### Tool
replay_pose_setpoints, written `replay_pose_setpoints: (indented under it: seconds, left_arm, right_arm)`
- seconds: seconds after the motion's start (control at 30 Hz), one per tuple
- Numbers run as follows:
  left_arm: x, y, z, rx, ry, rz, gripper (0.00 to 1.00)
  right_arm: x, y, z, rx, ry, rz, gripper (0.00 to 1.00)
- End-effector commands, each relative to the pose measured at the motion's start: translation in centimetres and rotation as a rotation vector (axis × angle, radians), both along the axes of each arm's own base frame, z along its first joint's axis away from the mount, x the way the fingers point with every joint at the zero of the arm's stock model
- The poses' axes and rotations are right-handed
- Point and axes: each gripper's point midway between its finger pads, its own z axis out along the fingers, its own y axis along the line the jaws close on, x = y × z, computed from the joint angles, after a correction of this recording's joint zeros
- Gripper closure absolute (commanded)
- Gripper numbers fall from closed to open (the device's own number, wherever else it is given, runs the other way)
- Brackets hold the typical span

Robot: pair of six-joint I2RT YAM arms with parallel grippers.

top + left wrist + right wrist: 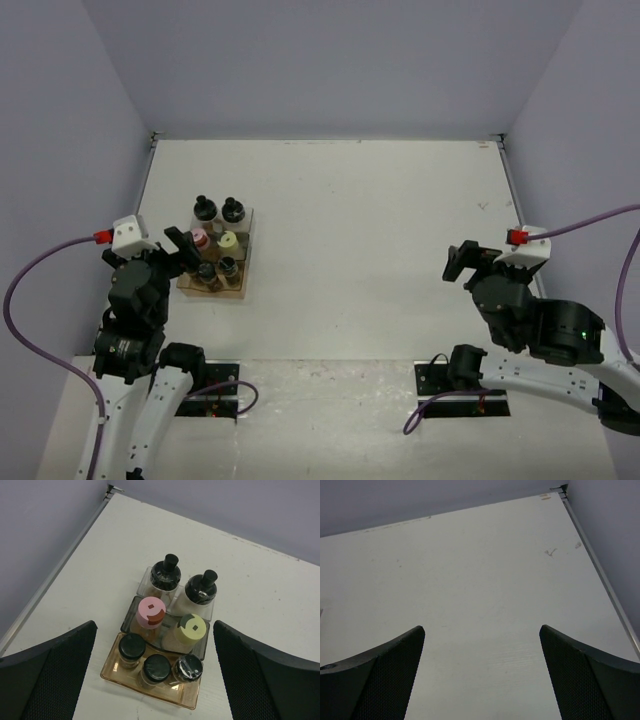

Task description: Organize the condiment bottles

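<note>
— From above, where are the bottles [228,240]?
— Left of middle, packed in a rack [243,285] on the desk [380,220]. The left end effector [190,252] is beside it, the right end effector [460,262] at far right.
— Left wrist view?
— Spread wide, holding nothing. The bottles look like light, slick, breakable glass; I'd grip below a cap. Neighbours crowd each one.
— Right wrist?
— Spread too, nothing held.

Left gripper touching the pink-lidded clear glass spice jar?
Apart. Left wrist view: left gripper open, black fingers wide of the pink-lidded jar, white table showing between the nearer finger and the jar's rack.
</note>
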Motion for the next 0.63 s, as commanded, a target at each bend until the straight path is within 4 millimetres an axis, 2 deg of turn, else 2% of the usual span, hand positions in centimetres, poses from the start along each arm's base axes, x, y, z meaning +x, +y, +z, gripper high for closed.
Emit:
replay_pose_setpoints:
  seconds: [0.0,0.6]
  left_arm:
    - [0.3,-0.4,0.7,0.014,-0.03,-0.026,0.0]
    - [0.2,-0.1,0.6,0.005,-0.025,-0.006,0.0]
  right_arm:
    - [0.2,0.4,0.0,0.044,-0.013,-0.024,0.01]
    - [0.0,0.7,-1.0,0.108,0.002,-0.008,0.01]
